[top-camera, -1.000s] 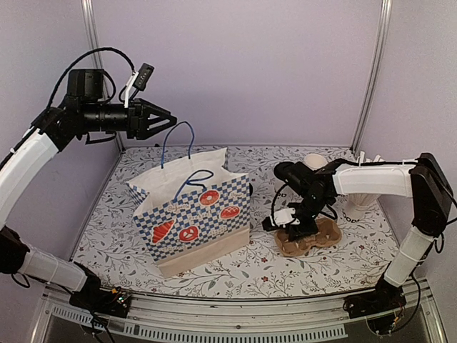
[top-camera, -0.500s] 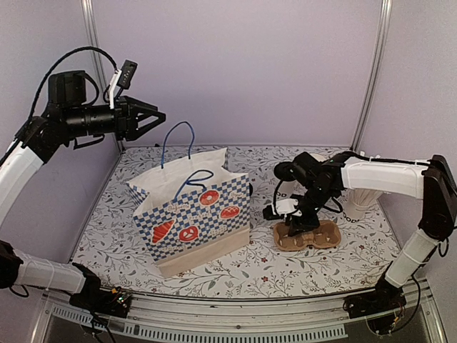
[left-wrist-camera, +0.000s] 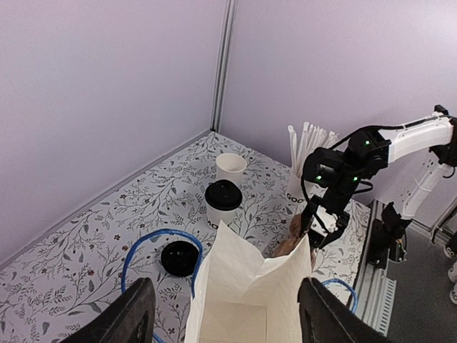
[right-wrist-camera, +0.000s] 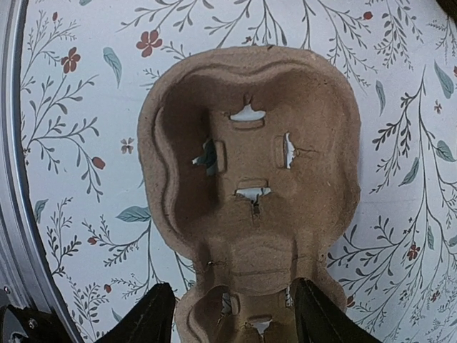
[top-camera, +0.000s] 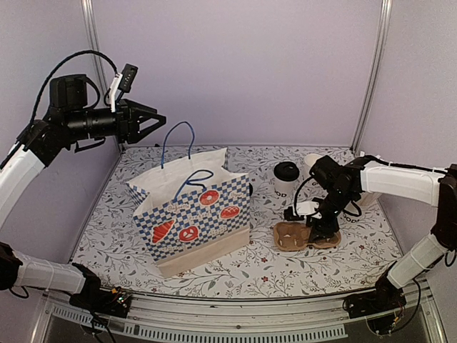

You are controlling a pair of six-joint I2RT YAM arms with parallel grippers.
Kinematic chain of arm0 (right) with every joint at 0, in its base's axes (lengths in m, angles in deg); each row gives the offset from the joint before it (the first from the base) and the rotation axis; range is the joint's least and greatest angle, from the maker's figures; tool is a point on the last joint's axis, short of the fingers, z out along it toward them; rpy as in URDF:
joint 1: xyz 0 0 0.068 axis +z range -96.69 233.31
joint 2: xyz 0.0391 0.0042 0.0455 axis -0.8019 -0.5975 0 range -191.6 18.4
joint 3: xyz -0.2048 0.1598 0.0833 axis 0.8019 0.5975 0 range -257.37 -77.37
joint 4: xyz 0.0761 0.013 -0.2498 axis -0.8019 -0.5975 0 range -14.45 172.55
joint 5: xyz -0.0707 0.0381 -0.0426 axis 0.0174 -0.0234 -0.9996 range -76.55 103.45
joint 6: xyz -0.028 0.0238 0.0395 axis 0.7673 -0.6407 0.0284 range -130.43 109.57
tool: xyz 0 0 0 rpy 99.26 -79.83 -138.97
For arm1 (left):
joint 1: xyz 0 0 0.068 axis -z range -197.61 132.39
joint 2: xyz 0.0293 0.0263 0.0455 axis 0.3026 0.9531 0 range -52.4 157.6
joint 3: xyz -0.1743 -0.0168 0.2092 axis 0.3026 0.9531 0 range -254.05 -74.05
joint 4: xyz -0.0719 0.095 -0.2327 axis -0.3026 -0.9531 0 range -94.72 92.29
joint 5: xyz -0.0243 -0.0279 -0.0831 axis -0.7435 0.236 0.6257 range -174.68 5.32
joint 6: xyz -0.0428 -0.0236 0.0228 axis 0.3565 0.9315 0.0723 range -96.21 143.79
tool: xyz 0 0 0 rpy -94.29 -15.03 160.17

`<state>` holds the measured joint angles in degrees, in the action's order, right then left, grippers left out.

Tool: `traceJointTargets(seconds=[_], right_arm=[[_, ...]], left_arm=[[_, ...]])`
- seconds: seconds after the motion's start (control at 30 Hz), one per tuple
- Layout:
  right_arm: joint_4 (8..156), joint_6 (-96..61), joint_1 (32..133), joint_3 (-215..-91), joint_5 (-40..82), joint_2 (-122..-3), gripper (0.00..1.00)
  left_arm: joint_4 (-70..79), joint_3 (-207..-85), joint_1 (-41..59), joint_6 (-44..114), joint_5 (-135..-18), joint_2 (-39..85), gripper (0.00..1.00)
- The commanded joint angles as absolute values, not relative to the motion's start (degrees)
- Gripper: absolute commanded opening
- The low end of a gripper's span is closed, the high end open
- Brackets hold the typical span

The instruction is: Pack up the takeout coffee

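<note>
The takeout coffee (top-camera: 286,180), a white cup with a black lid, stands upright on the table behind the brown pulp carrier (top-camera: 300,236); the left wrist view shows the coffee (left-wrist-camera: 223,202) past the bag's rim. My right gripper (top-camera: 315,229) hangs low over the carrier (right-wrist-camera: 250,186), open, with a finger (right-wrist-camera: 146,318) on each side of the carrier's narrow waist and nothing gripped. My left gripper (top-camera: 154,124) is open and empty, high above the back left of the checkered paper bag (top-camera: 191,214). The bag's mouth (left-wrist-camera: 250,300) lies open right below the left gripper (left-wrist-camera: 225,321).
A lidless white cup (left-wrist-camera: 231,168) stands behind the coffee, and a loose black lid (left-wrist-camera: 178,257) lies on the table by the bag's blue handle (left-wrist-camera: 146,246). A cup of white sticks (left-wrist-camera: 308,146) stands at the back right. Purple walls close in the table.
My right gripper has opened and its arm has drawn back to the right along the carrier, uncovering the lidded coffee. My left arm moved slightly to the left, then held still.
</note>
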<state>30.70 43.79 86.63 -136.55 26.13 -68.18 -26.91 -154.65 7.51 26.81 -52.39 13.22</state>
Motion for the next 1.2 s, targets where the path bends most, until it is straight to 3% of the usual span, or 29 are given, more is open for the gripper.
traceJointTargets(seconds=[0.0, 0.5, 1.17], right_arm=[[31.8, 43.6, 85.9, -135.8, 25.4, -68.6, 0.61], [34.8, 44.0, 84.4, -135.2, 24.6, -72.0, 0.61], [36.1, 45.2, 84.1, -133.0, 23.7, -72.9, 0.51]], left_arm=[[-25.4, -153.5, 8.0, 26.6, -52.7, 12.6, 0.71], [-24.7, -151.4, 8.0, 26.4, -52.9, 12.6, 0.71], [-23.9, -150.0, 8.0, 26.6, -53.0, 12.4, 0.71]])
